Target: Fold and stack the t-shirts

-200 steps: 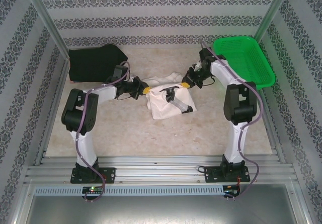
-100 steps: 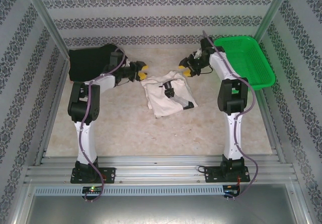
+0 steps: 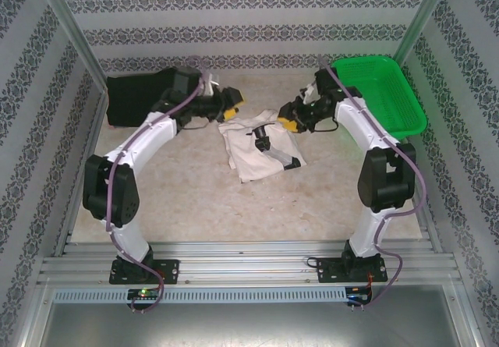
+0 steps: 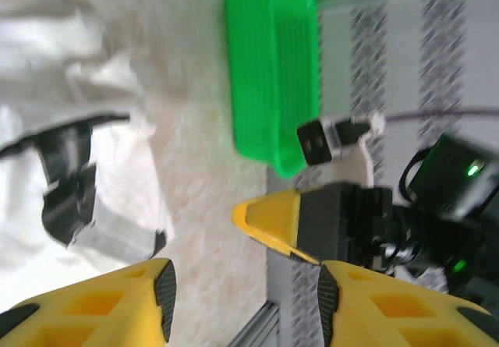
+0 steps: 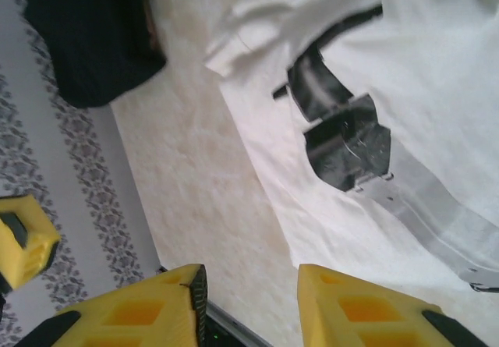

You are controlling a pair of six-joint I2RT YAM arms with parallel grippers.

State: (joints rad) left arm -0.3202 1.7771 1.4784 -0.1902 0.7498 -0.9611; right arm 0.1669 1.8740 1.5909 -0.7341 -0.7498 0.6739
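Observation:
The off-white t-shirt (image 3: 261, 148) with a black and grey print lies folded mid-table; it also appears in the right wrist view (image 5: 405, 129) and the left wrist view (image 4: 47, 175). The black t-shirt (image 3: 140, 97) lies folded at the back left, its corner visible to the right wrist camera (image 5: 93, 35). My left gripper (image 3: 231, 101) hovers open above the white shirt's back left edge, nothing between its yellow fingers (image 4: 109, 304). My right gripper (image 3: 292, 118) stands open over the shirt's back right edge, empty, with its own yellow fingers (image 5: 366, 312) apart.
A green mesh basket (image 3: 382, 93) sits at the back right, also seen by the left wrist camera (image 4: 273, 58). Patterned walls enclose the table (image 3: 195, 199) on three sides. An aluminium rail runs along the near edge.
Both grippers have let go of the white shirt and lifted away toward the back. The shirt now lies flat and folded. The left arm has lifted higher than the right.

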